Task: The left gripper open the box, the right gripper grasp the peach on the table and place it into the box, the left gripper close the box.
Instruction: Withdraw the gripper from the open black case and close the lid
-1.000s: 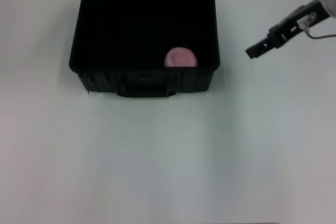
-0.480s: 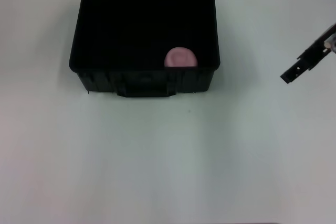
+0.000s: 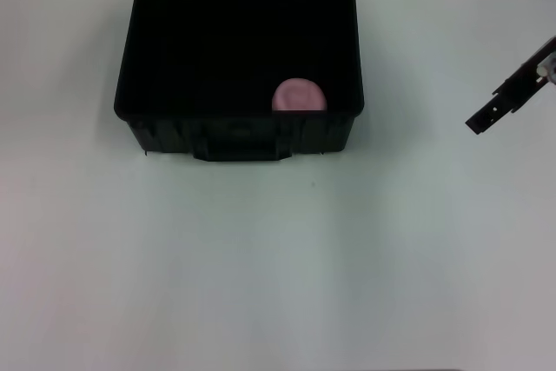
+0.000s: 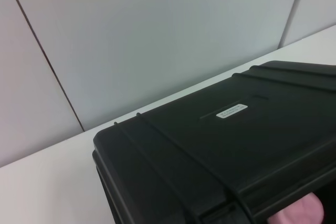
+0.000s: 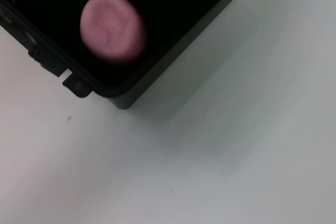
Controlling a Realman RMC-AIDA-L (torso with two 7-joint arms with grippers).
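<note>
I note the slim black right gripper [image 3: 483, 119], state can't tell, has pulled clear to worktop's right edge; small pink peach [image 3: 300, 96] sits inside open black hard-plastic box [image 3: 239, 132], so lid-closing w/ left gripper is next.

The right gripper [image 3: 483, 119] is a slim black claw of angular, blocky segments, with a small pale patch at its wrist end near the head view's edge. No other part of the robot's body shows clearly.

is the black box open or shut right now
Open. In the head view the box shows its dark interior, with the peach lying inside near the front right corner. The lid stands raised at the back.
</note>
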